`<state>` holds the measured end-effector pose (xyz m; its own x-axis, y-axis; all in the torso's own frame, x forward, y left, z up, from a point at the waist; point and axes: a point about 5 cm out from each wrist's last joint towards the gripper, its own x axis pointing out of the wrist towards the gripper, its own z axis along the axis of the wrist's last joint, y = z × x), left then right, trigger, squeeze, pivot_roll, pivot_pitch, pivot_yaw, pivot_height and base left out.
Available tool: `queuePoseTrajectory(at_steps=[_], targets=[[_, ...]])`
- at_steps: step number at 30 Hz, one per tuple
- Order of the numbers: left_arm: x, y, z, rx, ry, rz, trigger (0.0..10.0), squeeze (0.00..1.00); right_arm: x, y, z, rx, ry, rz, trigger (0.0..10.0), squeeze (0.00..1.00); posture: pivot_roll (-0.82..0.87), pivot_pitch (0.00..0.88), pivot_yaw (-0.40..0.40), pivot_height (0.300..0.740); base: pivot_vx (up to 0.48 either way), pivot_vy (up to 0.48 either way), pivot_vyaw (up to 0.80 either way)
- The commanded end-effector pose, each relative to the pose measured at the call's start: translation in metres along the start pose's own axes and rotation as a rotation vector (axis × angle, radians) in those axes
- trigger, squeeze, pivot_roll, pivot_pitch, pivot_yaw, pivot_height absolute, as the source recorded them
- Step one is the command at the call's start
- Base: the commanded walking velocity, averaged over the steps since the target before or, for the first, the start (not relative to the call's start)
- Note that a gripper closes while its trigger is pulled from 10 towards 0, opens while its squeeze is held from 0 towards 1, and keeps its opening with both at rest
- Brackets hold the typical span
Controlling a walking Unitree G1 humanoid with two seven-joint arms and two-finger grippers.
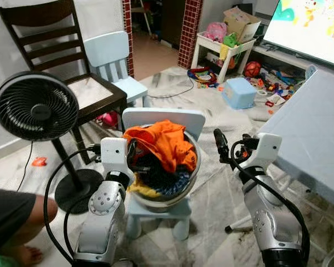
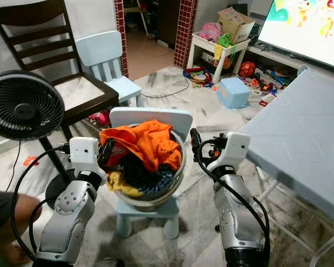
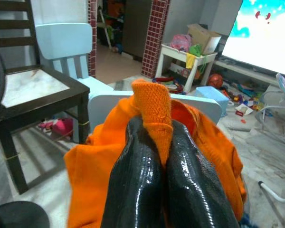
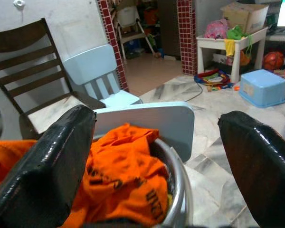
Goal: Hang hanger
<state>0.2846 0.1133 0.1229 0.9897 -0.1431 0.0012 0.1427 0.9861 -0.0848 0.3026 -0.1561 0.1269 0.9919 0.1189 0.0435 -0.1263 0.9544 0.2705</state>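
Our left tool [image 3: 154, 156] pinches a fold of the orange garment [image 1: 158, 142], its two black fingers pressed together on the cloth, as the left wrist view shows. Our right tool [image 4: 156, 166] stands just beside the metal basin [image 1: 181, 192], on its right, with fingers spread wide and nothing between them.

We see no hanger anywhere in these frames, so the thing in hand is the garment itself. It lies heaped on top of the basin, over darker and yellow clothes, and the basin rests on a small pale-blue chair [image 1: 164, 118].

We judge the cloth to be soft, light and limp. It will sag and drape from any single pinch, and may drag neighbouring clothes up with it. A hold near the collar or shoulder seam would serve best, with the right tool taking a second point to spread it.

The left wrist view shows the grip, which the head views hide behind the wrist body. The right wrist view shows dark print on the orange fabric and the basin's shiny rim.

Beyond the basin stand a black fan [image 1: 36, 105], a dark wooden chair [image 1: 61, 50] and another pale-blue chair [image 1: 114, 61]. Toys litter the floor farther off.
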Motion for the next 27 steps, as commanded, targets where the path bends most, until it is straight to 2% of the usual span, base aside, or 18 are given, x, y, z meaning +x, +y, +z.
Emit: queuePoseTrajectory(at_steps=[1, 12, 16, 18, 23, 27], targets=[[0.0, -0.003, 0.0, -0.01, 0.005, -0.013, 10.0, 0.0, -0.002, -0.002, 0.006, -0.018, -0.019, -0.001, 10.0, 0.0, 0.07, 0.009, -0.057, 0.74, -0.326, 0.0, 0.0], [0.003, -0.002, 0.0, -0.026, 0.019, -0.005, 10.0, 0.0, -0.002, -0.002, 0.005, -0.028, -0.006, 0.006, 10.0, 0.0, 0.07, 0.011, -0.059, 0.74, -0.313, 0.0, 0.0], [0.004, -0.003, 0.001, -0.036, 0.016, -0.023, 10.0, 0.0, 0.0, -0.001, 0.006, -0.028, -0.008, 0.005, 10.0, 0.0, 0.07, 0.011, -0.057, 0.74, 0.0, 0.0, 0.0], [0.005, -0.007, 0.004, -0.068, -0.002, -0.065, 10.0, 0.0, 0.0, -0.001, 0.006, -0.027, -0.01, 0.003, 10.0, 0.0, 0.07, 0.011, -0.056, 0.74, 0.0, 0.0, 0.0], [0.006, -0.013, 0.008, -0.085, -0.013, -0.105, 10.0, 0.0, 0.001, -0.001, 0.006, -0.024, -0.014, 0.003, 10.0, 0.0, 0.07, 0.007, -0.054, 0.74, 0.0, 0.0, 0.0], [0.011, -0.025, 0.014, -0.112, -0.029, -0.147, 10.0, 0.0, 0.002, -0.001, 0.007, -0.024, -0.016, 0.001, 10.0, 0.0, 0.07, 0.003, -0.054, 0.74, 0.0, 0.0, 0.0]])
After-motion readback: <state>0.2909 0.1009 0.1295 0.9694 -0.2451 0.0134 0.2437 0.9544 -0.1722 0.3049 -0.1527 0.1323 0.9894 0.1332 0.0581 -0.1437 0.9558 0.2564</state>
